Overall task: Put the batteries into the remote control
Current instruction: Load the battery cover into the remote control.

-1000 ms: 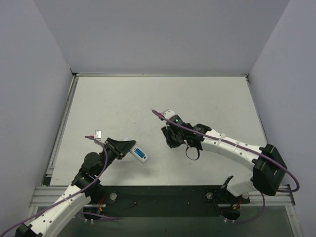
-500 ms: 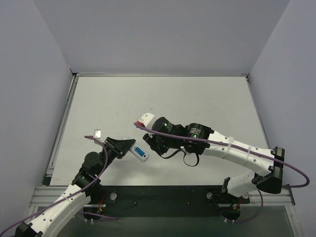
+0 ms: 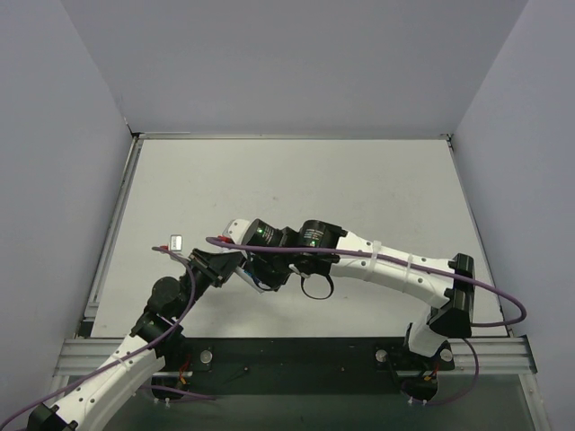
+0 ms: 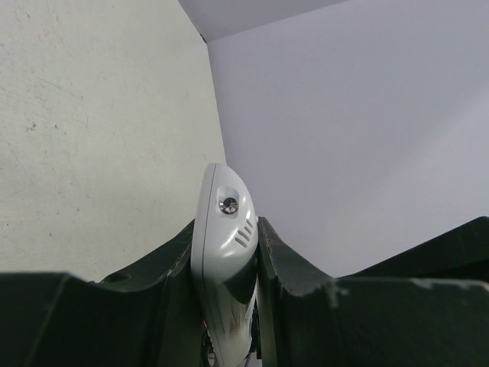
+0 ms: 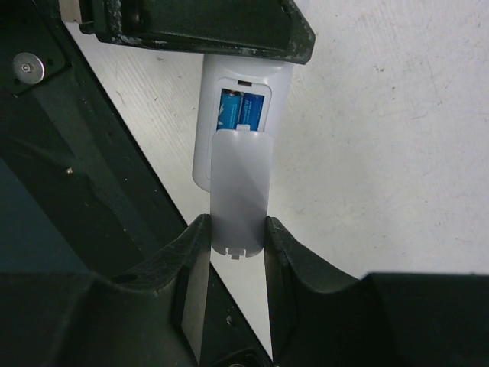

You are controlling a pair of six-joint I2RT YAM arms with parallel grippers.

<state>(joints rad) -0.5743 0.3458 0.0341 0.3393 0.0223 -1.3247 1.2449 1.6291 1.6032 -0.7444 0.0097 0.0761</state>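
Two cylindrical batteries (image 5: 239, 109), plastic remote control (image 5: 221, 74), cover (image 5: 239, 191)

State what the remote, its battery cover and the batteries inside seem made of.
The remote: likely moulded white plastic, smooth with soft sheen. The cover: thin matt plastic, probably, with moulded tabs. The batteries: glossy blue wrap, presumably over metal.

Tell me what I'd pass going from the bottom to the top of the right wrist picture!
right gripper → battery cover it pinches → batteries inside the remote control → left gripper
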